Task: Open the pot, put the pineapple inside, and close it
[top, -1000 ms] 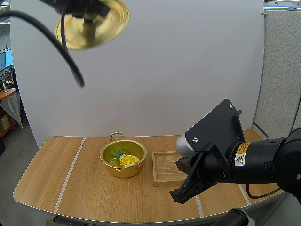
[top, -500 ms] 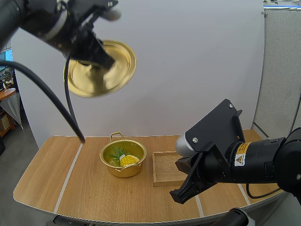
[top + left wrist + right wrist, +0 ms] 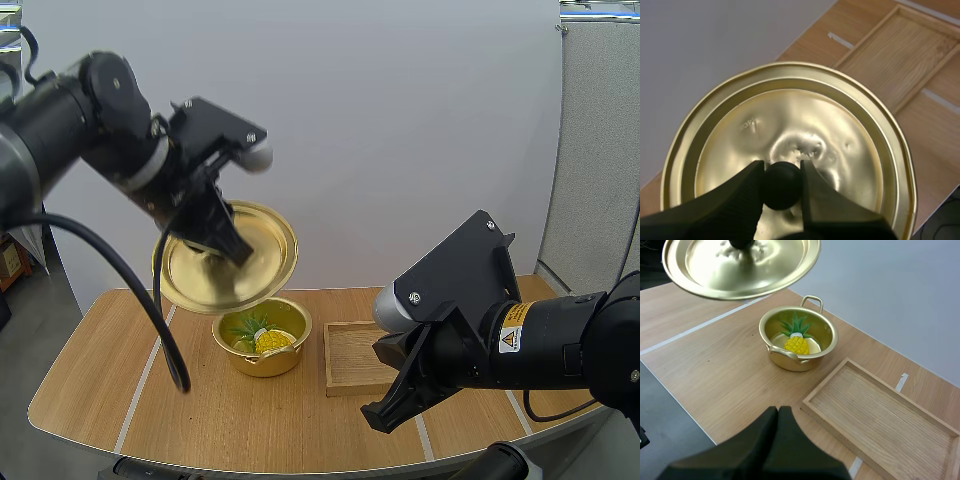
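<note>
While the right gripper [image 3: 778,412] hangs nearest, its fingers pressed together on nothing, the shallow wooden tray [image 3: 352,362] lies beside the round golden pot [image 3: 262,360], which contains the yellow toy pineapple [image 3: 272,340]. The left gripper [image 3: 782,167], clamped on the black knob [image 3: 782,184] of the golden metal lid [image 3: 200,275], has descended since half a second ago. The tilted lid now hangs just above the open pot.

Black arms [image 3: 575,350], one bearing a yellow warning label [image 3: 511,340].

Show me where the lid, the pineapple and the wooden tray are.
lid [image 3: 850,125]: left wrist view, dented top face.
pineapple [image 3: 796,344]: right wrist view, yellow body.
wooden tray [image 3: 880,415]: right wrist view, bare inner floor.
</note>
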Robot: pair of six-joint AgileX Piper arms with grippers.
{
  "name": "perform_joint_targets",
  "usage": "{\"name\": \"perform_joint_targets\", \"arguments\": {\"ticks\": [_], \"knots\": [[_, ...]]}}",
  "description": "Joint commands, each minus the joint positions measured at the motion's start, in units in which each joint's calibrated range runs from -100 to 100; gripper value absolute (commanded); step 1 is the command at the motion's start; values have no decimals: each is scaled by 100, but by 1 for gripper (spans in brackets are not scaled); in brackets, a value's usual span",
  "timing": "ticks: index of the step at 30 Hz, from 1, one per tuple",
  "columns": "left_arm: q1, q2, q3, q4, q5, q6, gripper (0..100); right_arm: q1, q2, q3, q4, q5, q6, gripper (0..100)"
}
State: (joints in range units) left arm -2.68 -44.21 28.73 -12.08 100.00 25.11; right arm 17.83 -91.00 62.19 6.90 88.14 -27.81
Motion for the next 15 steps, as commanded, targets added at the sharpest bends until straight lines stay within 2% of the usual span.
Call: {"name": "perform_joint_targets", "arguments": {"ticks": [1, 8, 15], "knots": [[-24, -22, 661, -136, -622, 236, 0, -12, -48, 2, -34, 28, -3, 0], [-24, 0, 1012, -136, -1729, 269, 0, -12, -48, 2, -34, 28, -3, 0], [-24, 499, 1012, -136, -2157, 376, 0, -12, -48, 2, -34, 28, -3, 0]]}}
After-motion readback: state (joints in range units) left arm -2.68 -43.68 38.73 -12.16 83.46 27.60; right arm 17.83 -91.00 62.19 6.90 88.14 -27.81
